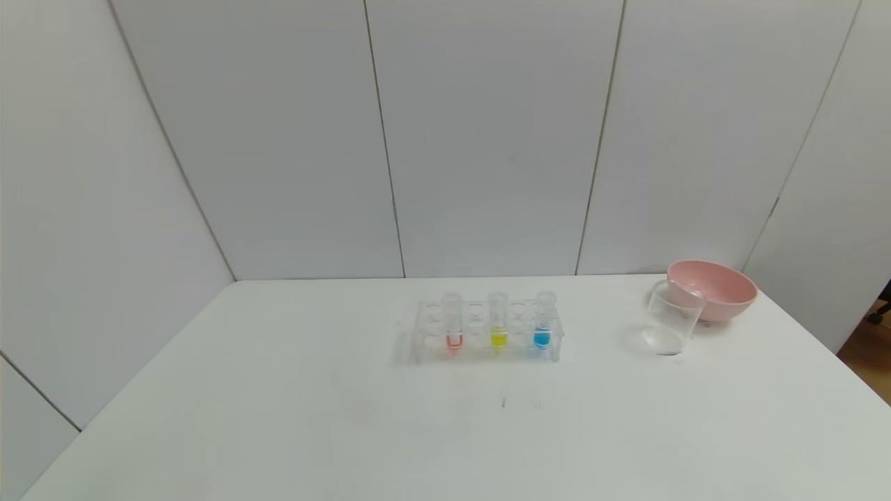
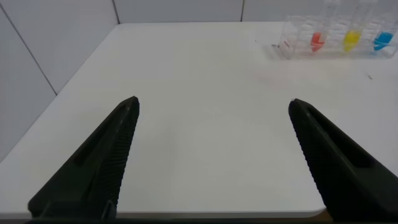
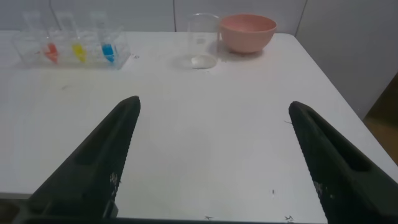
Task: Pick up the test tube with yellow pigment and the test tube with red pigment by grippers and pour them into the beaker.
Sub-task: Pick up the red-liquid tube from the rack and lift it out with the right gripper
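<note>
Yellow tube [image 1: 498,321] and red tube [image 1: 453,321] racked, well beyond both end effectors, left [image 2: 214,107] and right [image 3: 214,107], spread wide, empty.

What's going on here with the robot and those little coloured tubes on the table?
Nothing is being handled yet. The test tube with red pigment, the test tube with yellow pigment and a blue tube stand in a clear rack mid-table. The beaker stands to the robot's right, in front of a pink bowl. The left gripper and right gripper hang open near the table's front edge, holding nothing.
</note>
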Action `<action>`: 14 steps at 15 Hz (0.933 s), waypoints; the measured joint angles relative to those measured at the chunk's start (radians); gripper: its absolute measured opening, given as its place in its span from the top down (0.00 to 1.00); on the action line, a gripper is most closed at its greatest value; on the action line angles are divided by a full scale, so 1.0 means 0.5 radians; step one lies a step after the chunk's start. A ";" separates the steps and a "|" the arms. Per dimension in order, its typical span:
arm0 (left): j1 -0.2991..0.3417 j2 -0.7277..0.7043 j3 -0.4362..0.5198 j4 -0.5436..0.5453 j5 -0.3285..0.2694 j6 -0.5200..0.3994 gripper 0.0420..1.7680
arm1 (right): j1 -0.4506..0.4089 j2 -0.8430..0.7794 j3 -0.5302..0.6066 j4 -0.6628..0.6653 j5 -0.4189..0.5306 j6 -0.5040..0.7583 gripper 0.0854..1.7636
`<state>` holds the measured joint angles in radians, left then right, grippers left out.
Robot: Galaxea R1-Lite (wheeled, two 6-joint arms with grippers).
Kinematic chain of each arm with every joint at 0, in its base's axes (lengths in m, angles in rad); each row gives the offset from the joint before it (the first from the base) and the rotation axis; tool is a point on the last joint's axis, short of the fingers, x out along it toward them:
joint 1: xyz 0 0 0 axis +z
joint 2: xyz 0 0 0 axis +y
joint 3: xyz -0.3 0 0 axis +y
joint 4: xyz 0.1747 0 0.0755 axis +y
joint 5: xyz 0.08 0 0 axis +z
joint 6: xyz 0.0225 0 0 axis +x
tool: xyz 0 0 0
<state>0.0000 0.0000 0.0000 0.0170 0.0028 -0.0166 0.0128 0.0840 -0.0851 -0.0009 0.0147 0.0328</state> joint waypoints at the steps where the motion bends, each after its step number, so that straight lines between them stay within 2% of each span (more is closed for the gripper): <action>1: 0.000 0.000 0.000 0.000 0.000 0.000 0.03 | 0.007 0.088 -0.069 -0.001 0.029 0.049 0.03; 5: 0.000 0.000 0.000 0.000 0.000 0.000 0.03 | 0.055 0.654 -0.408 -0.059 0.093 0.198 0.03; 10: 0.000 0.000 0.000 0.000 0.000 0.000 0.03 | 0.149 1.478 -0.666 -0.466 0.157 0.192 0.03; 12: 0.000 0.000 0.000 0.000 0.000 0.001 0.03 | 0.218 1.764 -0.797 -0.526 0.160 0.149 0.03; 14: 0.000 0.000 0.000 0.000 0.000 0.000 0.03 | 0.369 1.971 -0.921 -0.516 0.053 0.132 0.03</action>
<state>0.0000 0.0000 0.0000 0.0170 0.0028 -0.0166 0.1970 1.0694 -0.5455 -0.2589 0.0411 0.0987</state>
